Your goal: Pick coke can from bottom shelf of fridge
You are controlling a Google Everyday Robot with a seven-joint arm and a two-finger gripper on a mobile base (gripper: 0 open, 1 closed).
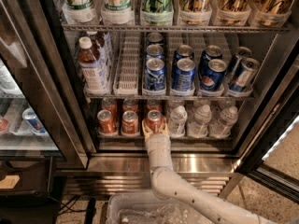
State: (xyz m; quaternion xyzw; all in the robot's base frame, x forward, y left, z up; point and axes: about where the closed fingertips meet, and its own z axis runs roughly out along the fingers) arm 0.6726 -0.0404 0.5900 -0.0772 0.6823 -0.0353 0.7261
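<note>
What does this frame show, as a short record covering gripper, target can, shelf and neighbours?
target: coke can, upright, rightmost of the three front red cans
location: front of the bottom shelf in the fridge
gripper: gripper reached inside the fridge, right at the coke can
arm: arm crosses the steel sill
left neighbours: two red cans
right neighbours: water bottles
shelf above: Pepsi cans
status: coke can level with its neighbours, not lifted yet
</note>
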